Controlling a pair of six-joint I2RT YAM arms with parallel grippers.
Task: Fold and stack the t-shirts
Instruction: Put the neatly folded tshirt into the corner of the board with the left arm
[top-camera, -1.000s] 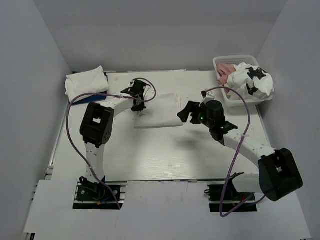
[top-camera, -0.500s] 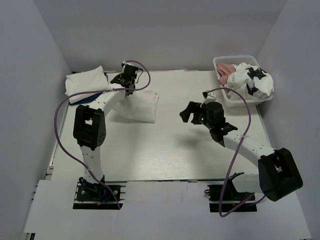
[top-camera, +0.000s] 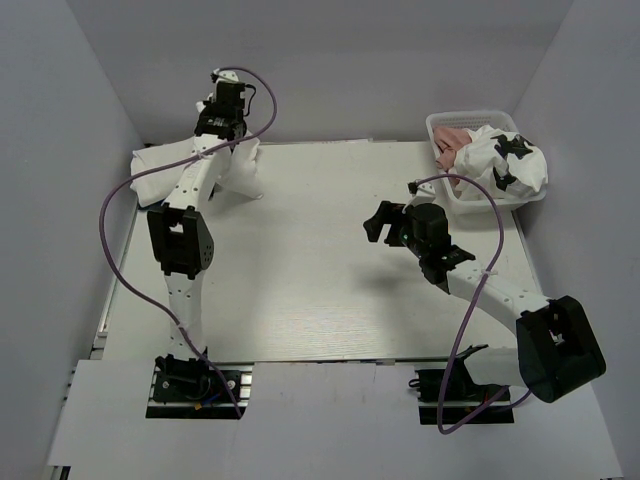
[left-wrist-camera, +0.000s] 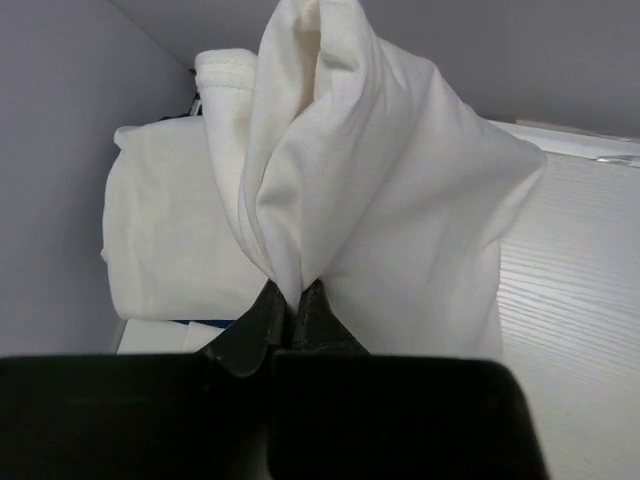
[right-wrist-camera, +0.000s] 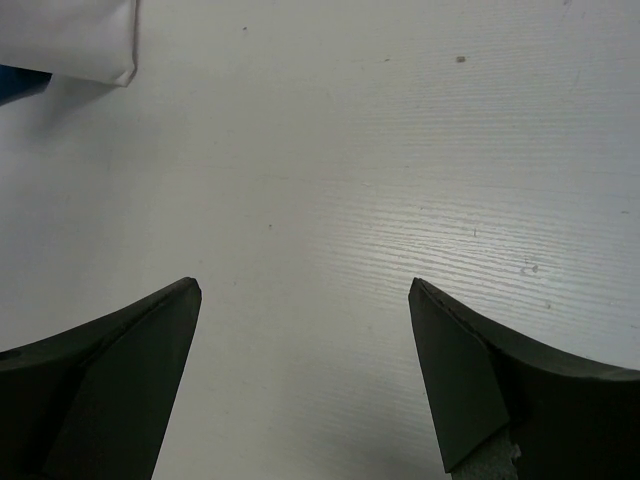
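- Your left pincer (left-wrist-camera: 293, 300) pinches a bunched fold of the white tee (left-wrist-camera: 400, 190), which hangs lifted beside the stack (left-wrist-camera: 160, 230) at the table's (top-camera: 320, 300) far-left corner.
- The bite looks narrow, so a quick swing could slip the cloth or open its fold.
- If you release early, it may land half off the stack.
- Your right pincer (right-wrist-camera: 300, 330) hovers spread and empty at mid-table.
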